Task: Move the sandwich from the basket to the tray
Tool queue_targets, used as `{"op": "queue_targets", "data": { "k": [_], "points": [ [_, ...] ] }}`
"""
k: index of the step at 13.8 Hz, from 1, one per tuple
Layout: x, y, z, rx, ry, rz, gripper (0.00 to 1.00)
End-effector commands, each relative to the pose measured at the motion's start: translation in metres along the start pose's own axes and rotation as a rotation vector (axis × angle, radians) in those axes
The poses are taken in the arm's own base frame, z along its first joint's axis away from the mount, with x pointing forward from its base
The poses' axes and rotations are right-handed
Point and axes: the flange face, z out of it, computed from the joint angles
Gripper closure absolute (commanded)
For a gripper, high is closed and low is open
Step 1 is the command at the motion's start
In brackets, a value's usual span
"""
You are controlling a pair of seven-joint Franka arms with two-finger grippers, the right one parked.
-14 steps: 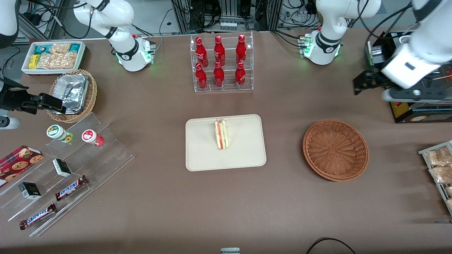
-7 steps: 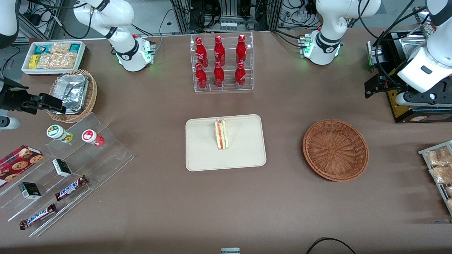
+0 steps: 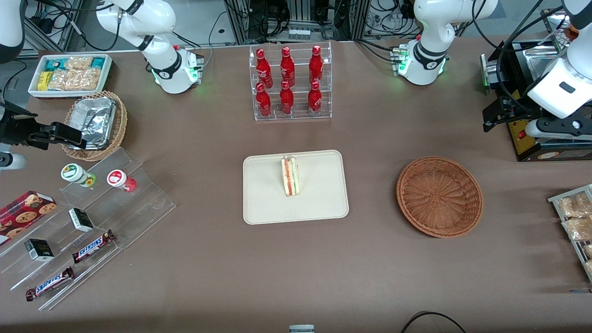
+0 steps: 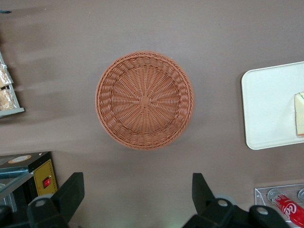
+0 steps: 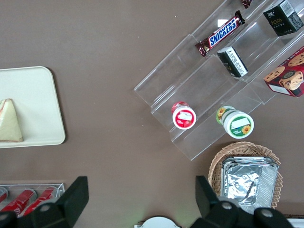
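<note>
**Front view: sandwich on tray, basket empty, gripper raised at the working arm's end**

Front view: sandwich (image 3: 290, 176) standing on edge on the tray (image 3: 319, 206), pale bread outside, red-pink and green filling facing up. Tray lying flat mid-table, nearer the front camera than the clear rack of red bottles (image 3: 289, 83). Round reddish-brown basket (image 3: 439, 196) well apart from the tray, toward the working arm's end of the table, holding nothing. Gripper (image 3: 490, 114) raised above the table near the black machine (image 3: 532, 134), farther from the front camera than the basket, touching nothing.

Left wrist view: basket (image 4: 145, 99) seen from straight above, woven bottom bare. Two dark fingers (image 4: 71, 192) spread wide apart, nothing between them, brown tabletop showing in the gap. Rounded corner of the tray (image 4: 266, 109) at the frame's edge, with a sliver of the sandwich (image 4: 299, 114) on it.

Right wrist view: tray (image 5: 35, 104) with the sandwich (image 5: 9, 121) lying near its edge; beside it the stepped clear display (image 5: 213, 90) with a candy bar, small boxes and two lidded cups; tan wicker basket of foil containers (image 5: 247, 178) close by.
</note>
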Motion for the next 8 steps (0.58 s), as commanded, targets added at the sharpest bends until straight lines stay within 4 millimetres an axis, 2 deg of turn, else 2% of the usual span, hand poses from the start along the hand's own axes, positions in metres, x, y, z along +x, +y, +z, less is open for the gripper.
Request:
{"op": "queue_targets", "data": {
  "k": [1,2,5,6,8],
  "points": [
    [0.018,-0.005,-0.007,0.005,0.015,0.016,0.0],
    [0.023,-0.005,-0.01,0.005,0.014,0.014,0.0],
    [0.016,-0.04,-0.017,-0.008,0.003,-0.051,0.0],
    [0.014,-0.046,-0.018,-0.01,-0.003,-0.063,0.0],
    [0.014,-0.042,-0.011,-0.009,-0.031,-0.069,0.0]
  ]
}}
